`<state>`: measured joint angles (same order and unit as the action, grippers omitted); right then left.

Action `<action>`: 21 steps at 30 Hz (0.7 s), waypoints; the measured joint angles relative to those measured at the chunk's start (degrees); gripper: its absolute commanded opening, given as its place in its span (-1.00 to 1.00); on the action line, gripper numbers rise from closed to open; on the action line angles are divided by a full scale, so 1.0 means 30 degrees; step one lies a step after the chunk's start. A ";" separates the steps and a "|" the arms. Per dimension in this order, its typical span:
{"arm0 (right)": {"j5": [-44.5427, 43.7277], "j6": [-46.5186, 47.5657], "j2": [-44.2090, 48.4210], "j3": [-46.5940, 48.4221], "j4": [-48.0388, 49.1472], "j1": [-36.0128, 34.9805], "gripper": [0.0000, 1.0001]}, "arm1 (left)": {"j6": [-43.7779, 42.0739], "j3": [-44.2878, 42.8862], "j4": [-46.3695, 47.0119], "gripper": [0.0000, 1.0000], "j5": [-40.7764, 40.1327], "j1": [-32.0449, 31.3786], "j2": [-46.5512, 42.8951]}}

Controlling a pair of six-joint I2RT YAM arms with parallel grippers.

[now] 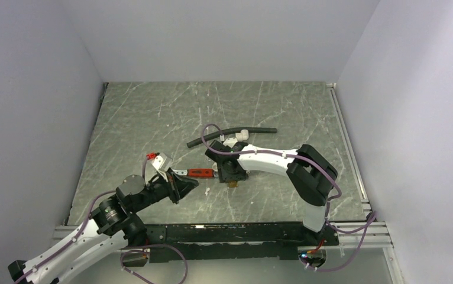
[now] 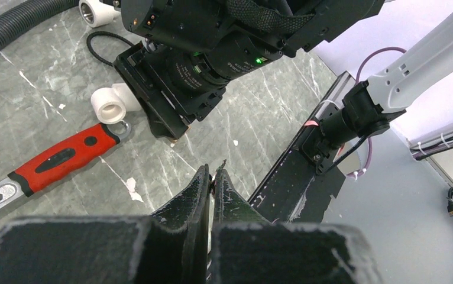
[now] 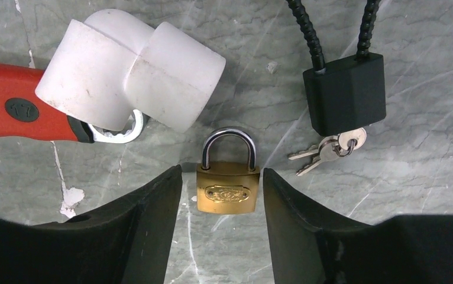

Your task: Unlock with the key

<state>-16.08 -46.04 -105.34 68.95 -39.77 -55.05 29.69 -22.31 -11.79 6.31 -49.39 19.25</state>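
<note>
A brass padlock (image 3: 226, 188) with a steel shackle lies flat on the grey marble table (image 3: 390, 236). My right gripper (image 3: 221, 171) hangs over it, open, one finger on each side of the lock body with a small gap to each. In the top view the padlock (image 1: 232, 183) peeks out under that gripper (image 1: 231, 173). My left gripper (image 2: 213, 171) is shut, and the thin toothed tip of the key (image 2: 223, 163) pokes out between its fingertips. It hovers left of the lock, pointing towards the right arm's wrist; in the top view the left gripper (image 1: 191, 183) is near the wrench.
A red-handled wrench (image 3: 17, 109) lies left of the padlock with a white pipe elbow (image 3: 129, 74) on its ring end. A black cable lock (image 3: 345, 92) with two keys on a ring (image 3: 330, 149) sits to the right. A black corrugated hose (image 1: 230, 135) lies behind.
</note>
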 measured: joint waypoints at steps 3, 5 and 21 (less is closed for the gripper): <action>0.0051 -0.0189 -0.0007 -0.0007 0.0007 -0.0058 0.06 | 0.0000 0.0022 -0.0029 -1.00 -0.0051 0.0000 -0.0284; 0.0102 -0.0335 -0.0015 -0.0080 0.0073 -0.0073 0.07 | 0.0000 0.0022 -0.0036 -1.00 -0.0058 0.0000 -0.0423; 0.1035 -0.1443 0.1042 -0.1668 0.0306 0.0124 -0.04 | 0.0051 0.0175 -0.0051 -1.00 -0.0051 0.0000 -0.0641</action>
<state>-12.97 -50.37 -102.21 63.94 -38.85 -54.68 29.85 -21.78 -11.94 6.15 -49.39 17.32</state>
